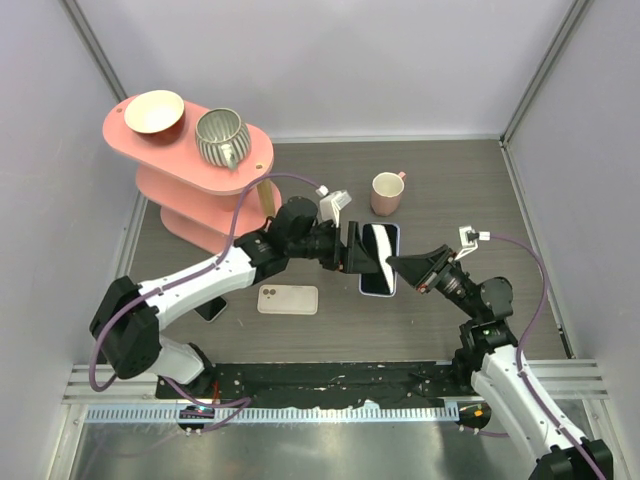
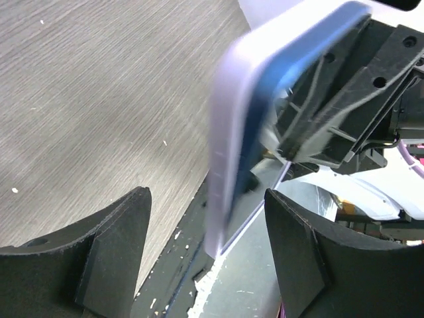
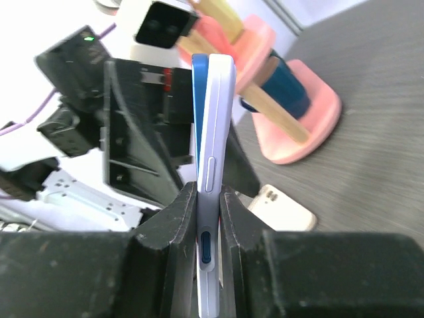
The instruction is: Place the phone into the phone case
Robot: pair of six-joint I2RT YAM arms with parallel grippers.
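We see the phone [image 1: 379, 258] up off the table [image 1: 470, 210], mid-scene between the two arms, dark screen facing up at the top camera. Its long axis runs far-to-near, tilted a little, with the near end toward the arm bases. A pale case [image 3: 220, 112] rims it. In the right wrist view a blue layer [image 3: 199, 112] lies flat against that shell, edge-on, side buttons toward the lens; we can't tell if it is fully seated. The right gripper [image 1: 402, 266] is clamped on the phone's right long edge, one finger on each face. The left gripper [image 1: 352, 248] sits at the left long edge with its jaws spread. In its own camera the fingers [image 2: 116, 245] stand apart either side of the blurred phone, not touching it. A beige phone-shaped item [image 1: 288, 299] lies flat on the table, near and to the left. A pink mug [image 1: 387, 193] is beyond the phone, and a pink tiered stand [image 1: 190, 150] is far left.
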